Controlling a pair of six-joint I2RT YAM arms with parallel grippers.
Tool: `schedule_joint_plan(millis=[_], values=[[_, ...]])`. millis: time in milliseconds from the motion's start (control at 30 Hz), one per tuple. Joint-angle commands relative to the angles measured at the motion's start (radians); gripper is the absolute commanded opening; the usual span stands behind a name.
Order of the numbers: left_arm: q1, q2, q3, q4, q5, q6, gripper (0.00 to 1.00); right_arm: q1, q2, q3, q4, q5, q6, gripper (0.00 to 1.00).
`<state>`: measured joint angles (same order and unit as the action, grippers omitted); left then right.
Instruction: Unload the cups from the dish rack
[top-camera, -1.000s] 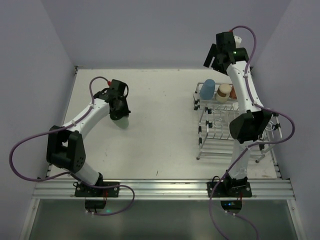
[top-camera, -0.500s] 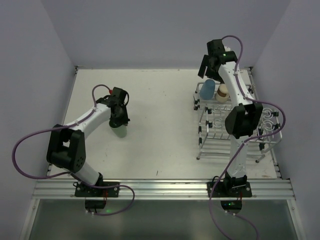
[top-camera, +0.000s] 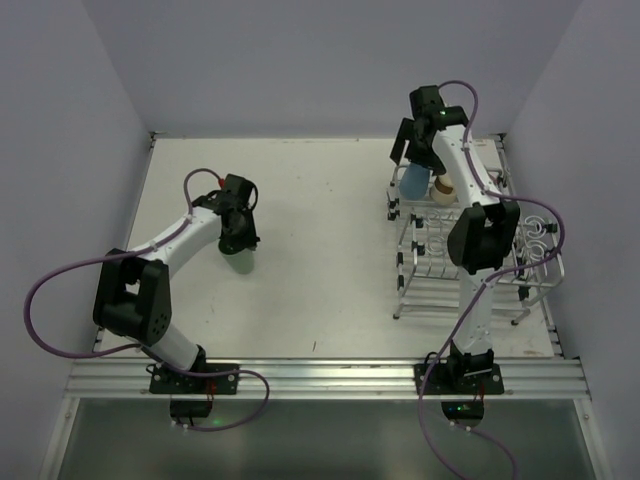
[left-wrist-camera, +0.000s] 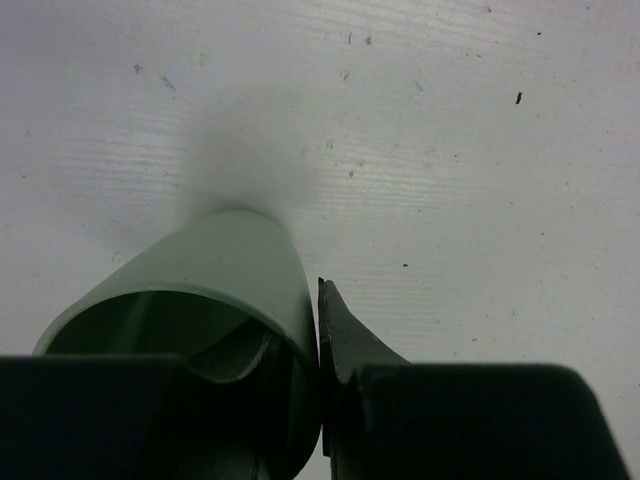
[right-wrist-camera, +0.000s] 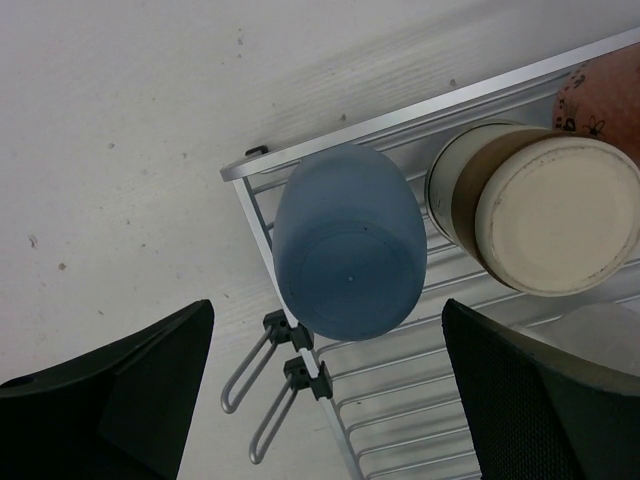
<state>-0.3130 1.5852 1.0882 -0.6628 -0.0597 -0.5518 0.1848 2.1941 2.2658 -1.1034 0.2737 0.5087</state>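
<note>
White, lightly speckled table (top-camera: 320, 220), silver wire dish rack (top-camera: 425, 272) on its right side.

Dish rack (top-camera: 425, 290) right, cups (right-wrist-camera: 350, 245) in far end; lone cup (left-wrist-camera: 230, 270) left.

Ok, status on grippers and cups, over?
Left gripper shut on green cup. Right gripper open above blue cup in rack. Tan cup close beside it.
</note>
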Motion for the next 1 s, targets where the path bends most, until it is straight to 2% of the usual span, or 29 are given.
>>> schedule_joint_plan(millis=[0, 300, 667, 967], values=[[-0.001, -0.030, -0.010, 0.028, 0.003, 0.023, 0.21, -0.004, 0.024, 0.018, -0.024, -0.030, 0.017, 0.98], [-0.001, -0.063, -0.008, 0.038, 0.023, 0.027, 0.40, -0.010, 0.042, -0.014, 0.013, 0.027, 0.028, 0.96], [-0.001, -0.083, -0.005, 0.045, 0.034, 0.026, 0.62, -0.033, 0.050, -0.029, 0.022, 0.015, 0.048, 0.92], [-0.001, -0.102, -0.010, 0.052, 0.055, 0.032, 0.65, -0.039, 0.062, -0.014, 0.028, 0.007, 0.033, 0.88]])
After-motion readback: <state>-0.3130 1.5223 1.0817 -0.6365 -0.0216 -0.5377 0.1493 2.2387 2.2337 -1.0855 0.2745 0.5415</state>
